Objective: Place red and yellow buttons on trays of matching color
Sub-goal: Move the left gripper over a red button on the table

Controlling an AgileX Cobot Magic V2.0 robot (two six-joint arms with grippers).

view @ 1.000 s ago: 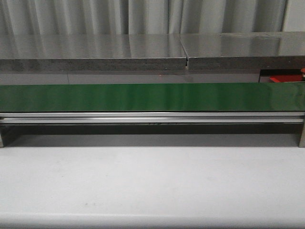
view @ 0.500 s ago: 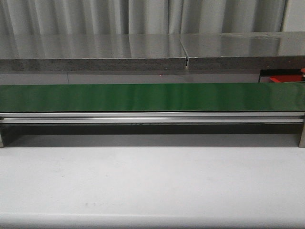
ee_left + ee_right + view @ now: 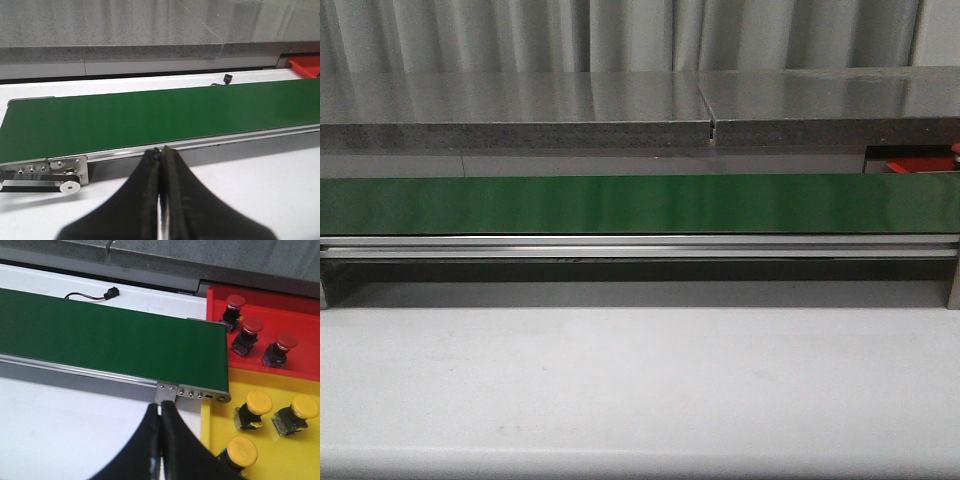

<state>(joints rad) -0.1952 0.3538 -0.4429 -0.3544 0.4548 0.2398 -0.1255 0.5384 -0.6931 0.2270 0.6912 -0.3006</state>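
Observation:
In the right wrist view a red tray (image 3: 300, 315) holds three red buttons (image 3: 235, 307) (image 3: 250, 330) (image 3: 282, 346). A yellow tray (image 3: 280, 460) beside it holds three yellow buttons (image 3: 256, 405) (image 3: 300, 410) (image 3: 240, 451). Both trays sit past the end of the green conveyor belt (image 3: 100, 337). My right gripper (image 3: 160, 407) is shut and empty over the white table, just in front of the belt's end bracket. My left gripper (image 3: 161, 151) is shut and empty near the belt's (image 3: 150, 117) front rail. A sliver of the red tray (image 3: 920, 165) shows in the front view; neither gripper does.
The belt (image 3: 640, 203) spans the front view with nothing on it. A grey ledge (image 3: 520, 110) runs behind it. A small black sensor with a cable (image 3: 110, 291) lies behind the belt. The belt's roller end with a pulley (image 3: 70, 186) is near my left gripper.

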